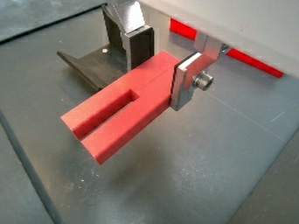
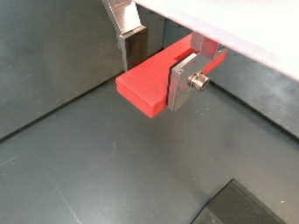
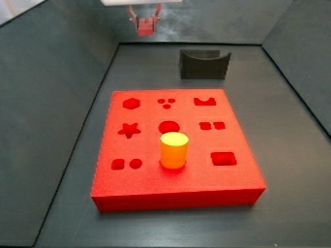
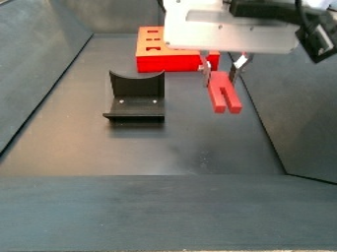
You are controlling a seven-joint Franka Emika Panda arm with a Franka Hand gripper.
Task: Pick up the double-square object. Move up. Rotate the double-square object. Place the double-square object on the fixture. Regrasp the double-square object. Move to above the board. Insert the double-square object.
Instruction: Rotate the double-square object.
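Gripper (image 1: 162, 63) clamped on one end of the double-square object (image 1: 122, 107), silver plate fingers (image 1: 187, 80) pressed against its two sides. In this wrist view, long axis of the red piece running away from the fingers, free end out over the dark floor (image 1: 211, 166), a lengthwise groove along the upper face. Fixture (image 1: 93, 63) visible beyond the piece, apart from it, base plate flat on the floor. Strip of the red board (image 1: 233, 54) glimpsed behind the near finger. No writing readable.

In a wrist view from the opposite side, gripper (image 2: 158, 59) again closed on the double-square object (image 2: 149, 86); short blunt end of the block facing the camera, a screw head showing on the near finger (image 2: 181, 83). Floor beneath, not touching.

In a side view, gripper (image 3: 146, 21) at the far end of the enclosure, a small bit of the double-square object (image 3: 146, 25) hanging between the fingers, too small to read its orientation. Board (image 3: 175, 145) lying flat in the foreground, shaped holes across its top, a yellow-orange cylinder (image 3: 173, 150) standing upright on it. Fixture (image 3: 203, 64) behind the board, beside the gripper and apart from it.

In a side view from the far end, gripper (image 4: 222, 67) holding the double-square object (image 4: 222, 93) by its blunt end, long axis near level, two prongs pointing towards the camera, clear of the floor. Fixture (image 4: 134, 96) beside it, well apart. Board (image 4: 166, 51) behind. No labels legible.
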